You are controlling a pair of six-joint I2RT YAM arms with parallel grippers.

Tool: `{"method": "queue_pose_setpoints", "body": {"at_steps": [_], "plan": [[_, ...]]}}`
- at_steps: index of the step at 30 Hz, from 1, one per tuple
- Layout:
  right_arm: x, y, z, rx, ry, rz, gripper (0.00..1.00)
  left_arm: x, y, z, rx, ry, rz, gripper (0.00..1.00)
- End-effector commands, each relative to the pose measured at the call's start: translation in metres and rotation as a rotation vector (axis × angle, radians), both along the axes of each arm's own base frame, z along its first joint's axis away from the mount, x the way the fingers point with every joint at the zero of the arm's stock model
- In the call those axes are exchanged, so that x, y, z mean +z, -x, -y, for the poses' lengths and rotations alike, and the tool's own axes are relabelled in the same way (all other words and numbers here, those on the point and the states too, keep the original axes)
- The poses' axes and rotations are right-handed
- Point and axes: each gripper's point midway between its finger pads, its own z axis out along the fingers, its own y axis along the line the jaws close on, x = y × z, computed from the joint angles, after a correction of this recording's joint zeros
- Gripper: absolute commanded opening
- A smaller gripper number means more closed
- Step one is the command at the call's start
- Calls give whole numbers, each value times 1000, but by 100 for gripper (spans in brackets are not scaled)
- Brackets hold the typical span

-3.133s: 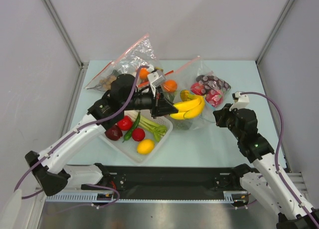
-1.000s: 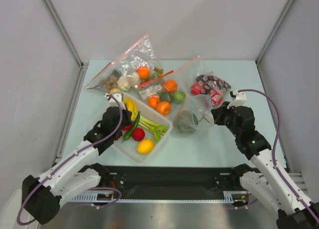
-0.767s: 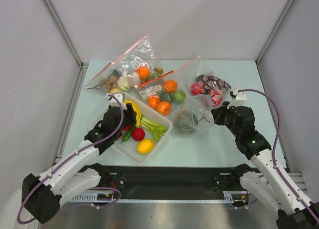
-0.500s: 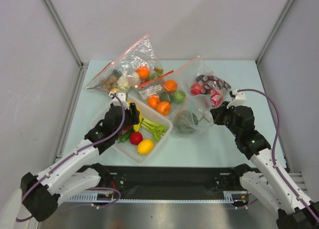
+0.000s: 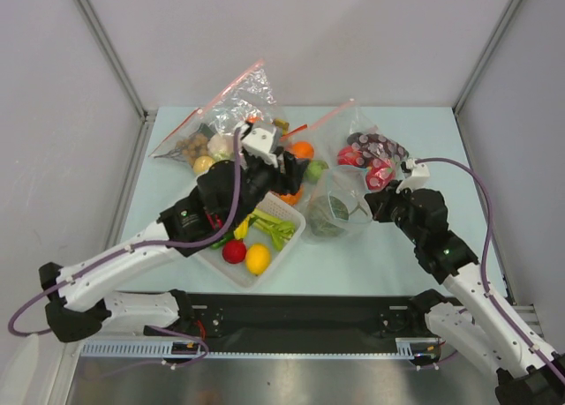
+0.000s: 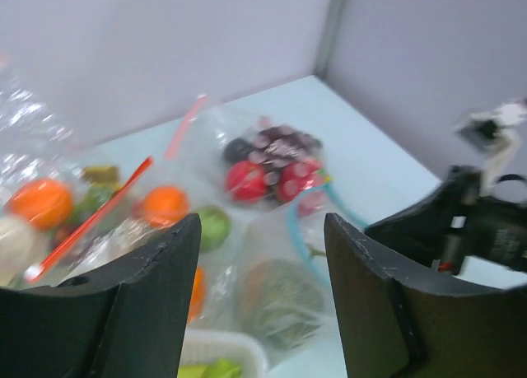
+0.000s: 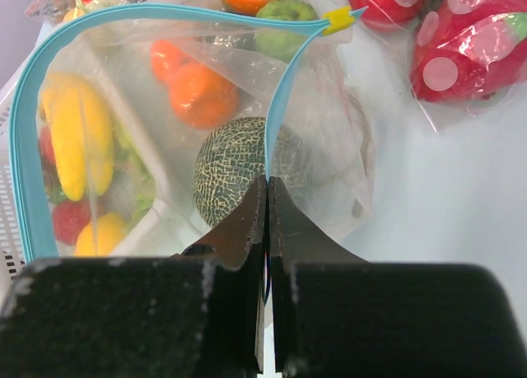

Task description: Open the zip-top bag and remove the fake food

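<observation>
The zip-top bag (image 5: 342, 202) lies at the table's middle, its light blue strip (image 7: 25, 147) pulled into a wide loop. My right gripper (image 7: 268, 180) is shut on that strip at the near side of the mouth (image 5: 378, 202). A grey-green netted melon (image 7: 235, 168) rests inside the bag (image 6: 280, 300). My left gripper (image 5: 293, 177) hangs open above the orange bag, just left of the zip-top bag, with nothing between its fingers (image 6: 262, 221). The banana (image 7: 78, 135), a red fruit (image 5: 234, 251) and a yellow lemon (image 5: 258, 259) lie in the white basket (image 5: 291, 237).
Two clear bags with red strips sit at the back: one with nuts and an orange (image 5: 225, 114), one with oranges and a lime (image 5: 305, 151). A bag of red and dark fruit (image 5: 375, 153) lies right of them. Grey walls close in both sides.
My left gripper opened over the basket, left the banana there, and swung up and right toward the zip-top bag. The right gripper kept its hold on the strip.
</observation>
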Motion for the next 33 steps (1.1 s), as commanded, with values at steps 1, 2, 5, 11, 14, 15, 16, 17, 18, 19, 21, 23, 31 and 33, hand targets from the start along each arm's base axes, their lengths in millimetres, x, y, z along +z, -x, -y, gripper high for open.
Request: {"method": "queue_pose_setpoints", "body": {"at_steps": [1,2,5,11,14,15,16,17,18,19,21,23,31,33], "plan": [[27,-1,-6,8,-46,68,0,19,15,52,-155,-64,69,66],[28,0,-8,14,-47,69,0,16,23,78,-232,-82,63,66],[28,1,-9,19,-45,66,0,-9,28,118,-332,-144,3,67],[28,4,-7,13,-40,71,0,-66,29,152,-416,-281,-132,67],[27,4,-7,11,-38,68,0,-92,25,160,-415,-352,-185,66],[26,5,-7,14,-38,68,0,-104,22,162,-405,-381,-200,66],[26,5,-6,11,-38,66,0,-109,19,160,-386,-398,-205,66],[24,6,-7,14,-35,63,0,-116,17,159,-382,-416,-213,66],[24,6,-6,11,-34,63,0,-121,16,159,-381,-428,-223,66],[24,6,-6,13,-34,63,0,-133,14,160,-382,-450,-242,67],[22,7,-6,13,-32,59,0,-147,12,159,-371,-484,-262,67],[24,9,-8,21,-33,62,0,-165,3,155,-338,-515,-278,67],[48,28,-6,49,-48,128,0,-197,-15,144,-293,-540,-312,69],[48,30,-5,50,-46,122,0,-205,-17,143,-284,-558,-316,69]]}}
